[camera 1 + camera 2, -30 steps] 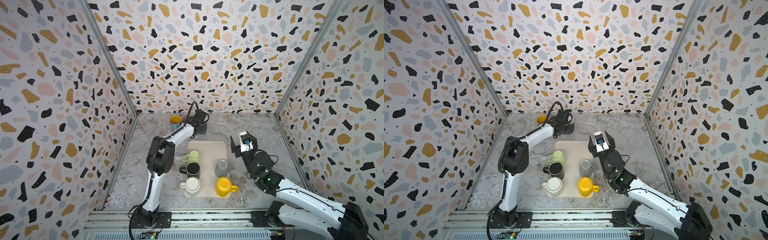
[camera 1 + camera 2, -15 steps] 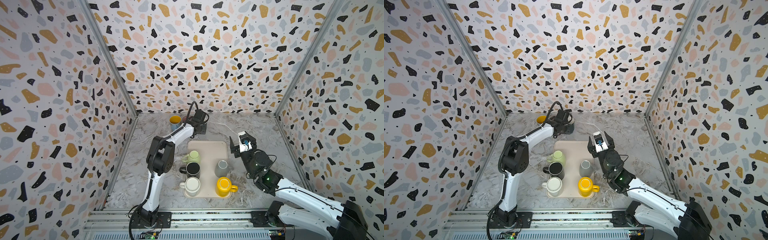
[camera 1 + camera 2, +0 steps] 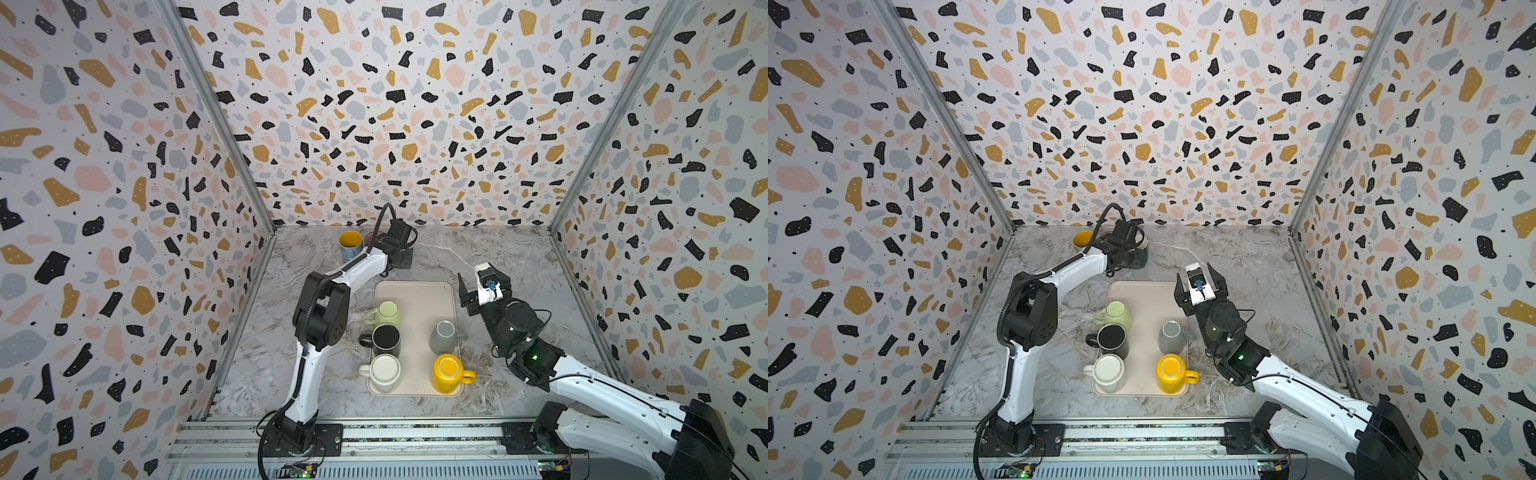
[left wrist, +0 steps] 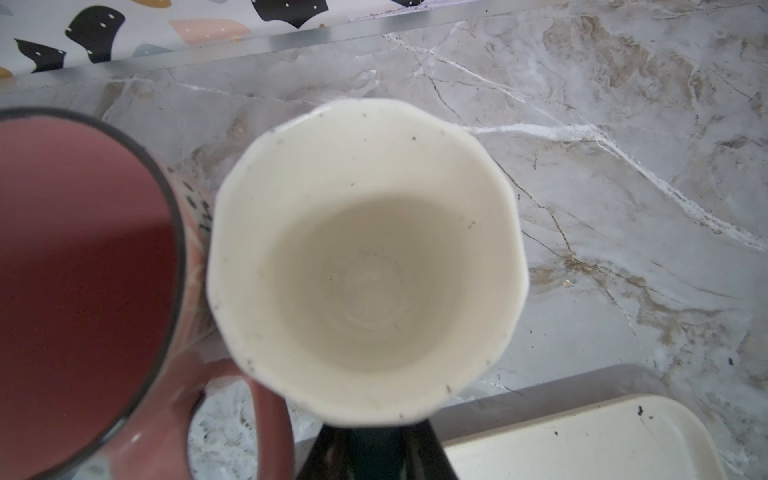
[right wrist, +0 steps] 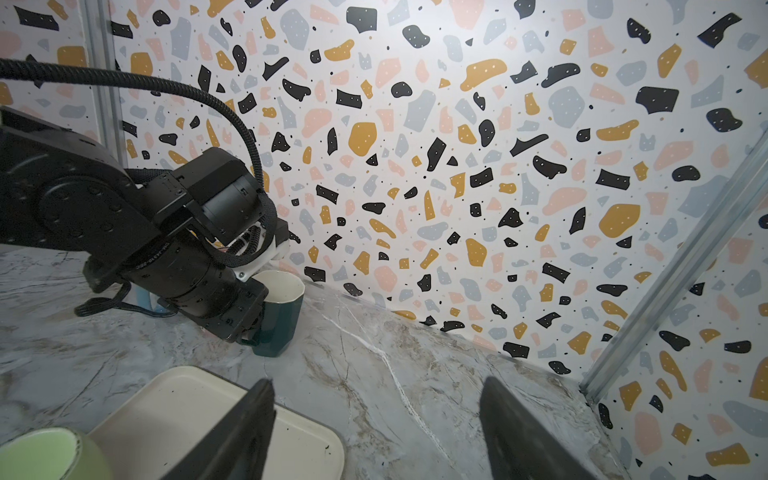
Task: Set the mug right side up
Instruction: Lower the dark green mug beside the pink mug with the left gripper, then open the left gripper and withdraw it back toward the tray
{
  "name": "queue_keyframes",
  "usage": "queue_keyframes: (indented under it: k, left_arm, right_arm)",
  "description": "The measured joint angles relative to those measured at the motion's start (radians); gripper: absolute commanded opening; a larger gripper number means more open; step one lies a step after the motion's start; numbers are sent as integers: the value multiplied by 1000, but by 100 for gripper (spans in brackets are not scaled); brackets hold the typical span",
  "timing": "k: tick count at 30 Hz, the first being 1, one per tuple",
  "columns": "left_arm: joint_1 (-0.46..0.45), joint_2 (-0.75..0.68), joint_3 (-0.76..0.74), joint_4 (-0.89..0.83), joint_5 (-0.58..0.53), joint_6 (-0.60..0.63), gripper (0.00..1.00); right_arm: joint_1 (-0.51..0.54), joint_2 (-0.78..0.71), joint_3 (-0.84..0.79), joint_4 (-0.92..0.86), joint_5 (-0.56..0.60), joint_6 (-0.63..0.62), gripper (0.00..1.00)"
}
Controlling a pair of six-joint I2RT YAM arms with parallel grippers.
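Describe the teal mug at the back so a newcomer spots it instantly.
Look beyond the cream tray to the row of mugs by the back wall. The teal mug stands upright there, right beside the pink mug. Only it has a dark teal outside, a cream inside and a faceted rim.

Readable text: none. Right wrist view: a line of small white print runs round the black wrist housing [image 5: 166,262] of the left arm, too small to make out. Left wrist view: black marks, perhaps lettering, on the outer wall of the pink mug [image 4: 83,270], blurred and partly hidden, not legible
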Motion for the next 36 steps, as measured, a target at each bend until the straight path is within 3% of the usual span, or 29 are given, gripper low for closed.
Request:
queue_keyframes:
  k: [7,18,29,36]
  left_arm:
    - [0,0,-18,33,5,0,37]
    - [4,-24,-76,41,14,0,45]
    - [0,-210,-234,53,47,-5,49]
    - [-53,-412,-410,78,120,-12,50]
  right_arm:
    - [0,0,0,0,-7,5,79]
    - [-2,2,0,-1,-16,21,79]
    - [-2,2,0,-20,-32,34,79]
    - [-2,6,0,-30,-47,56,79]
